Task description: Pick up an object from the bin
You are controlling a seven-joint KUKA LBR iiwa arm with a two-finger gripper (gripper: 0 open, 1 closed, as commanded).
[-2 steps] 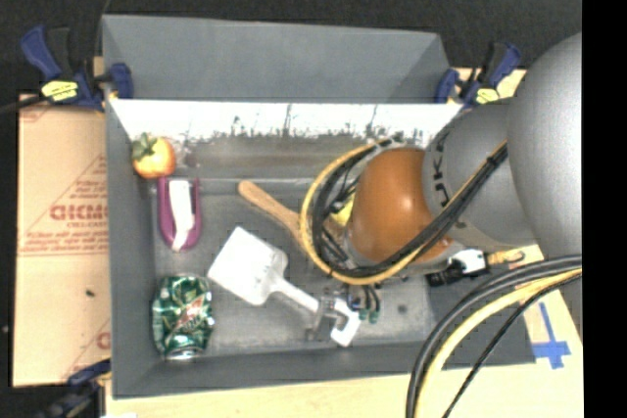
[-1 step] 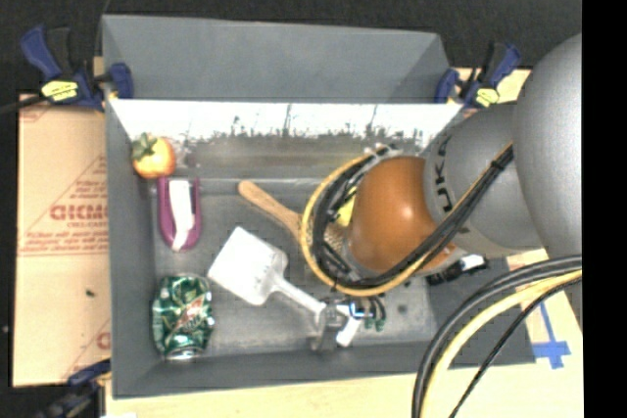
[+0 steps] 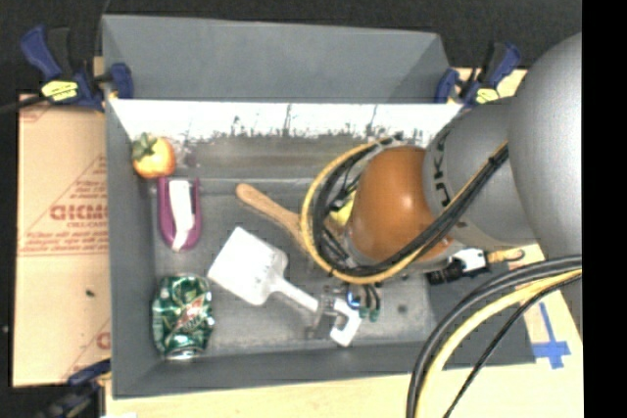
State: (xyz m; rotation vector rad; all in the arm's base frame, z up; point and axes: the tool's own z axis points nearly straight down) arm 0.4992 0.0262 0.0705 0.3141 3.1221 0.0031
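My gripper point(image 3: 336, 321) is low in the bin's front middle, under the arm's orange cover. It sits at the handle end of a white dustpan-like scoop point(image 3: 250, 267), which lies flat and stretches from there toward the left. Whether the handle is between the jaws I cannot tell. A wooden spoon point(image 3: 266, 204) lies just behind the scoop, and its far end runs under the arm's cables.
A crushed green can point(image 3: 182, 315) lies in the front left corner. A purple and white bottle point(image 3: 180, 212) lies along the left wall, and an orange toy fruit point(image 3: 153, 157) sits in the back left corner. A black and white marker point(image 3: 468, 261) lies at the right beneath the arm.
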